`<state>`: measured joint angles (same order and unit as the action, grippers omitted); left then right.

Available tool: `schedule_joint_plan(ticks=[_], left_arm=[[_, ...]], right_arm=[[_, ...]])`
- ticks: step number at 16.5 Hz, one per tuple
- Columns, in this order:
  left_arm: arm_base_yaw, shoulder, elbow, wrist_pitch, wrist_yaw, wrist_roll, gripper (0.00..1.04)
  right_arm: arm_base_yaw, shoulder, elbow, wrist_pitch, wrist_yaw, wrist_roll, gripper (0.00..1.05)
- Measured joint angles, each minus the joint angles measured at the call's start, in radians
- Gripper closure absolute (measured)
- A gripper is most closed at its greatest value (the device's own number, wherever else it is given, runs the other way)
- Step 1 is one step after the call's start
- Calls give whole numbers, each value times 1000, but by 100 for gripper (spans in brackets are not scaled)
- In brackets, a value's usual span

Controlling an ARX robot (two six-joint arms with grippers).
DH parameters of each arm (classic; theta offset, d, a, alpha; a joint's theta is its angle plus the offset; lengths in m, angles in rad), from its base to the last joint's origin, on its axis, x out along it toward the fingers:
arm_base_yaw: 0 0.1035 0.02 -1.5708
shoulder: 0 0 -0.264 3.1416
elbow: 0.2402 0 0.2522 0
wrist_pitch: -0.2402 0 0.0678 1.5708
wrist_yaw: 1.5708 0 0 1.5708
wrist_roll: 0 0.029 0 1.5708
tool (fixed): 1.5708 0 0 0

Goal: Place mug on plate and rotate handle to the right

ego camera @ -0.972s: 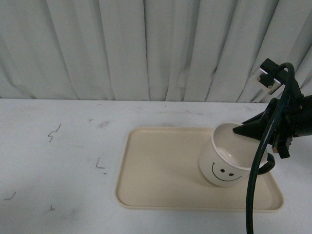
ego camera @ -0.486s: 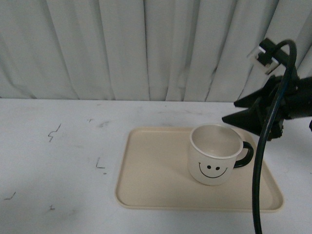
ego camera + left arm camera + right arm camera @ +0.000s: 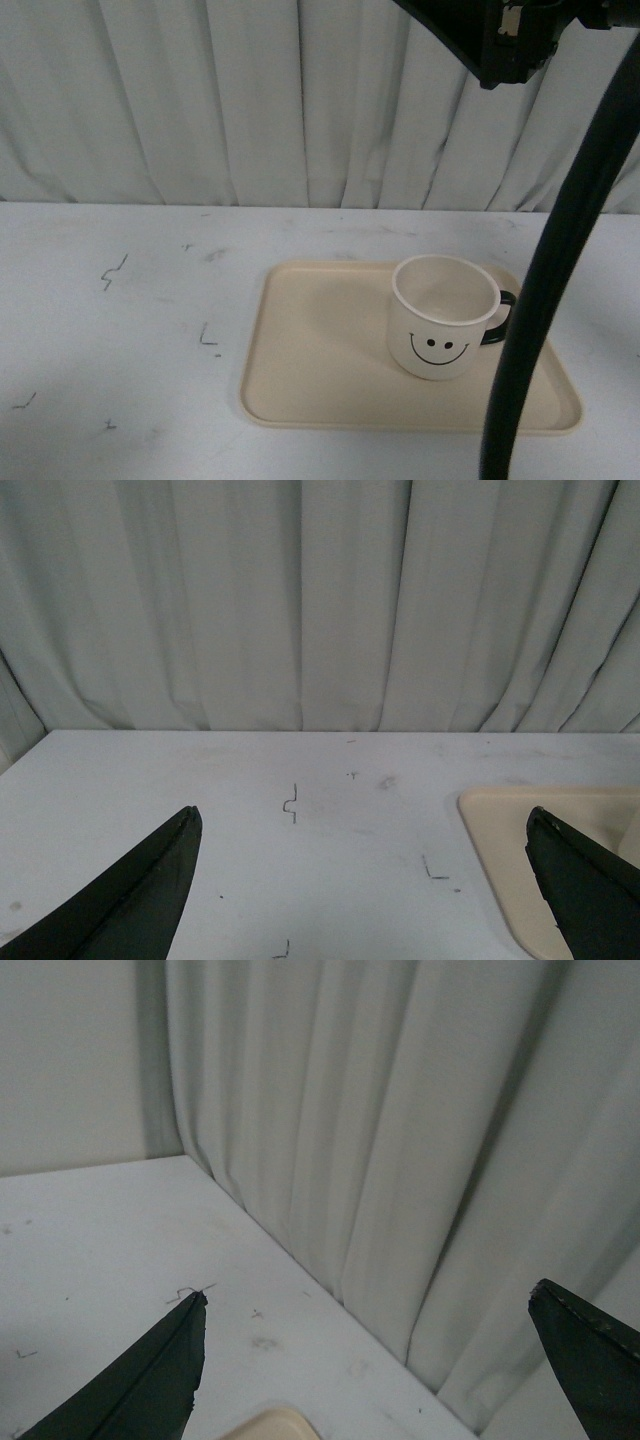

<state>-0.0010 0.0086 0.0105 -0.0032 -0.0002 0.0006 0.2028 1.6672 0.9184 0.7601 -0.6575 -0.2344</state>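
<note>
The cream mug point(image 3: 443, 318) stands upright on the right half of the beige plate point(image 3: 320, 345), smiley face toward the camera. Its black handle point(image 3: 499, 320) points right. My right gripper point(image 3: 490, 45) hangs high above the mug at the top of the front view, open and empty, well clear of it. In the right wrist view my right gripper point(image 3: 367, 1293) faces the curtain, with a corner of the plate point(image 3: 270, 1426) just showing. My left gripper point(image 3: 362, 813) is open over bare table left of the plate point(image 3: 505, 830), holding nothing.
A thick black cable point(image 3: 540, 300) of the right arm runs down in front of the plate's right end. A pleated white curtain point(image 3: 250, 100) closes the back of the white table point(image 3: 120, 330), which bears small dark marks.
The mug was tilted at my right gripper, then came to stand upright with its handle to the right. My right gripper drew back and rose high above the plate.
</note>
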Motion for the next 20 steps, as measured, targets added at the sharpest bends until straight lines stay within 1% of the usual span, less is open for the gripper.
schedule_joint_plan(ticks=[1,2,3,4,5,6,8,10,12,15,16,17,18,19,20], left_arm=[[0,0,0,-1,0,0,7],[0,0,0,-1,1,0,7],[0,0,0,0,0,0,7],[0,0,0,0,0,0,7],[0,0,0,0,0,0,7],[0,0,0,0,0,0,7],[0,0,0,0,0,0,7],[0,0,0,0,0,0,7],[0,0,0,0,0,0,7],[0,0,0,0,0,0,7],[0,0,0,0,0,0,7],[0,0,0,0,0,0,7],[0,0,0,0,0,0,7],[0,0,0,0,0,0,7],[0,0,0,0,0,0,7]], right_arm=[[2,3,-20,30,114,56,10],[15,-18,-95,75,377,122,21],[12,-71,-203,106,616,169,33],[-6,-124,-278,135,754,189,44],[-26,-172,-330,162,812,201,53],[-48,-227,-388,180,817,211,64],[-74,-313,-526,192,791,217,90],[-84,-367,-590,193,770,217,103],[-109,-449,-654,193,756,220,103],[-130,-562,-741,151,732,220,103],[-148,-598,-761,136,703,220,103],[-188,-634,-779,123,665,220,103],[-208,-671,-793,103,669,220,103],[-209,-713,-812,78,664,220,103],[-207,-711,-847,154,660,220,103]])
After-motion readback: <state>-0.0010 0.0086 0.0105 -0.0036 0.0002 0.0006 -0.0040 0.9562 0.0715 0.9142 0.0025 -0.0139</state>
